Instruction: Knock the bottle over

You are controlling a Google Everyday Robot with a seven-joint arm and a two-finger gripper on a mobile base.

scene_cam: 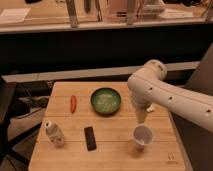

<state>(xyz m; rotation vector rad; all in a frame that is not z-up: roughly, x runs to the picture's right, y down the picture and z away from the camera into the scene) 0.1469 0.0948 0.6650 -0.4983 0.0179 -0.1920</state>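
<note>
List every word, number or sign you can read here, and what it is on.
No text can be read.
Bottle, front left: pale label, too blurred to read.
Table, front right corner: small dark mark, too small to read.
Gripper, just above the white cup: no markings visible.

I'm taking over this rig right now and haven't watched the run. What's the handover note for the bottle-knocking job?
Pincer: pointing down just above the white cup, front right of the table; nothing in it.
Bottle: upright near the front left corner, untouched; a black bar-shaped device lies between it and the cup.
Done: nothing yet.
Left: cross to the bottle and tip it over.
</note>
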